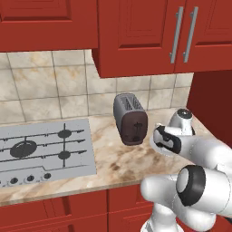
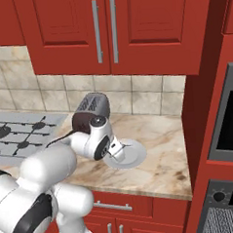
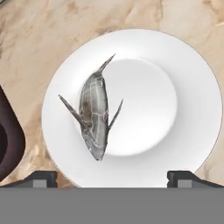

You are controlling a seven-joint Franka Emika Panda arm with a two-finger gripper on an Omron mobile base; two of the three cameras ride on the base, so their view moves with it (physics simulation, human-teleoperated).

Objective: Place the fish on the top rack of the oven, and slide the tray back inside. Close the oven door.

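Silvery-grey fish lying left of centre on a round white plate; two-finger gripper at lower frame, spread wide, holding nothing.

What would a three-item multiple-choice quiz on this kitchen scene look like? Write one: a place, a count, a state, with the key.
1. Where does the fish lie?
A. on the white plate
B. on the stove
C. inside the toaster

2. How many bar handles show on the upper cabinet doors?
A. one
B. two
C. four

3. How does the gripper stand?
A. shut on the fish
B. shut on the plate rim
C. open, above the plate

Key: 1 A, the hand view shows the fish on the plate. 2 B, two upright silver handles sit side by side. 3 C, the fingertips stand wide apart, holding nothing.
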